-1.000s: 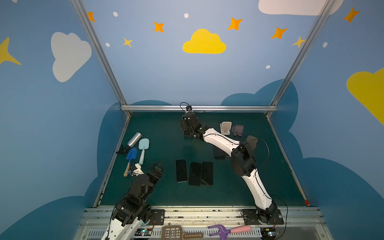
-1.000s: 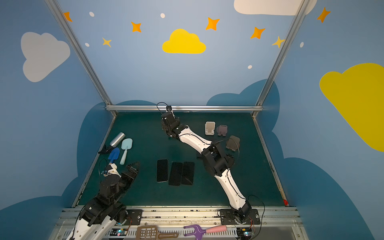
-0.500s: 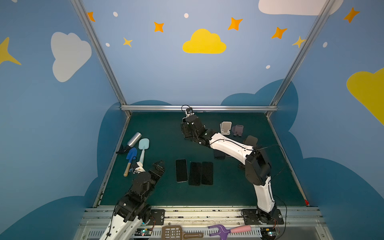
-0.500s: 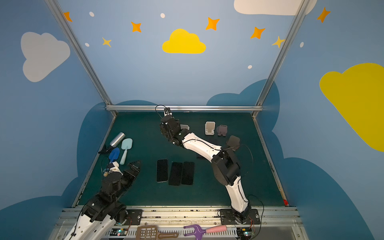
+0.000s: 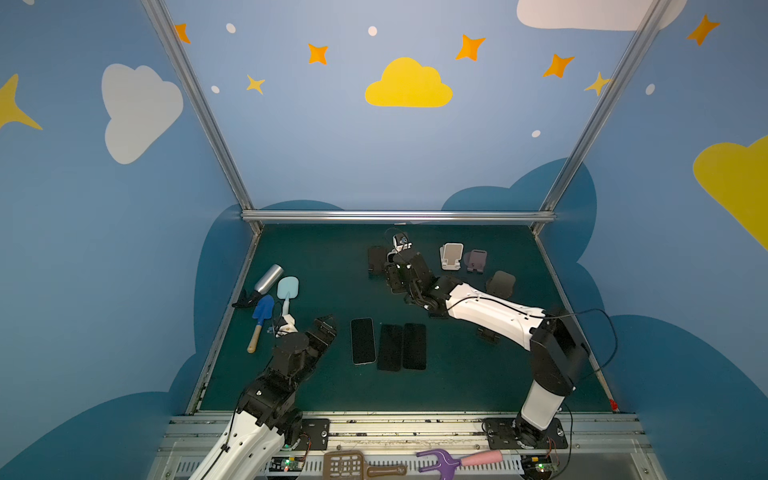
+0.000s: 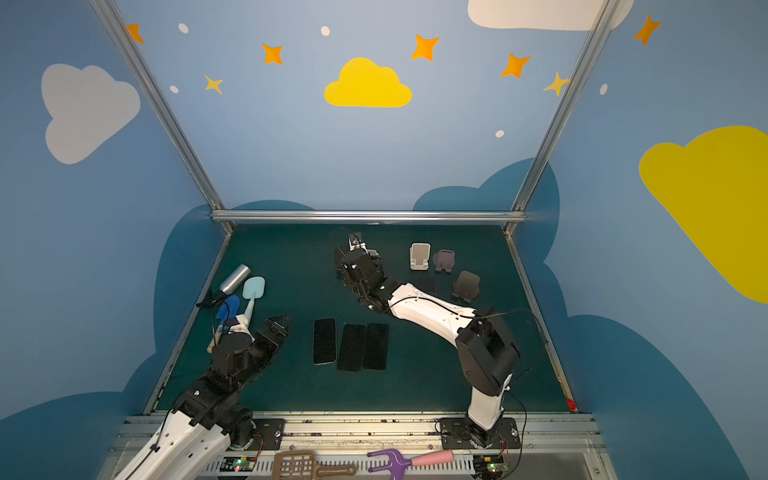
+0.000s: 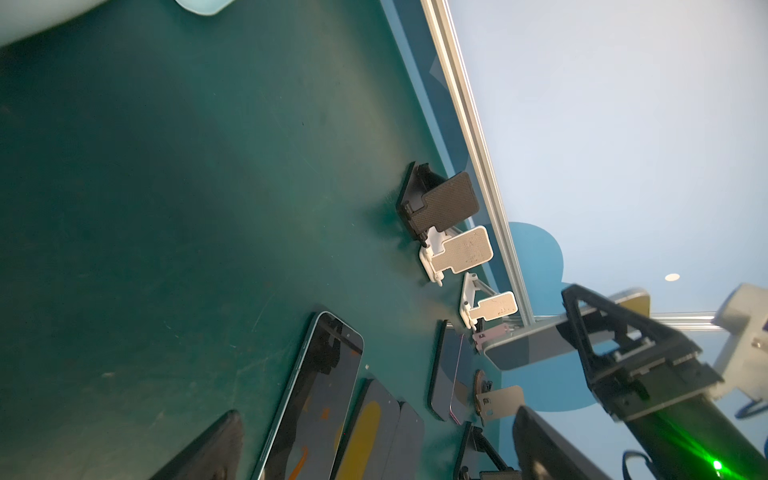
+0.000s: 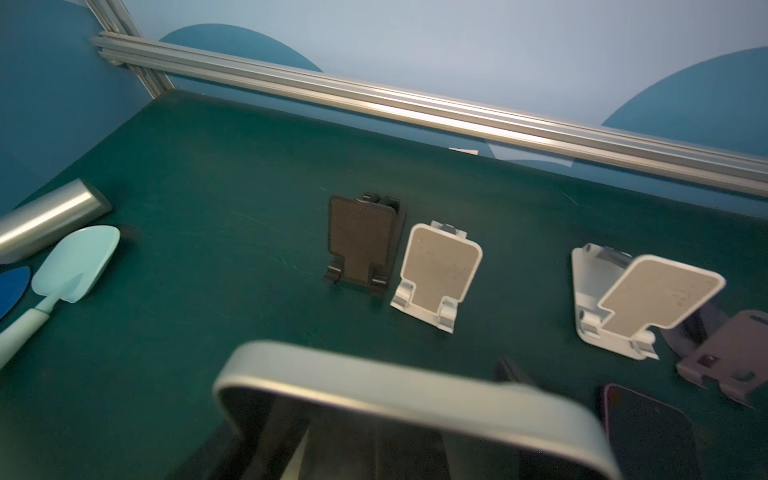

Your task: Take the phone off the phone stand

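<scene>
The phone [image 8: 399, 386], silver-rimmed with a dark screen, is gripped between the partly closed jaws of the right pincer [image 5: 392, 270] and is held clear of the desk [image 5: 457, 374]. Just beyond the pincer's tip, a black phone stand [image 8: 360, 241] and a white phone stand [image 8: 440, 270] are seen upright, side by side, apart from the phone. The left pincer [image 5: 326, 326] is spread open with nothing gripped, and three flat phones [image 5: 390, 347] are laid in a row just beside it.

right fingers [image 7: 573, 309] | with phone [image 8: 415, 386], drawn back from black stand [image 5: 376, 259] | elbow swung right, lower
</scene>
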You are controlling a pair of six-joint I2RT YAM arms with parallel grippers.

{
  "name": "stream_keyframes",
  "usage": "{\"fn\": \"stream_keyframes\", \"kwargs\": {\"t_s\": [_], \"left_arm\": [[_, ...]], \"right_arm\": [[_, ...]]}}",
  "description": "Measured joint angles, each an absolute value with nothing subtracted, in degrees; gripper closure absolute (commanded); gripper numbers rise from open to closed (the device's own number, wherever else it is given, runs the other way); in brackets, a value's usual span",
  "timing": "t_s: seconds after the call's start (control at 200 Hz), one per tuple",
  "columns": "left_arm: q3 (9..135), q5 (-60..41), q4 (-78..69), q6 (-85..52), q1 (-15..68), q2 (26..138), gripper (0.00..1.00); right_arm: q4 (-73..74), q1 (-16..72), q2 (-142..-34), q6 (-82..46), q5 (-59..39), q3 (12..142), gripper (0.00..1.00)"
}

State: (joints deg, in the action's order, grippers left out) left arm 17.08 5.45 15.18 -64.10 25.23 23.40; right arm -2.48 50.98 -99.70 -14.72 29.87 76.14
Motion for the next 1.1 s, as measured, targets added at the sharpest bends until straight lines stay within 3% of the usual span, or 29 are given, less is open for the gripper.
{"fn": "stream_keyframes", "kwargs": {"t_s": [0.591, 1.101], "left_arm": [[17.1, 2.8, 10.4, -64.7, 25.4, 28.3, 0.00], [17.1, 1.9, 7.9, -65.3, 27.1, 30.4, 0.00]], "right_arm": [[-11.3, 49.2, -79.7, -20.5, 33.6, 53.9, 0.39], [-18.5, 48.4, -74.7, -32.5, 29.8, 43.1, 0.39]]}}
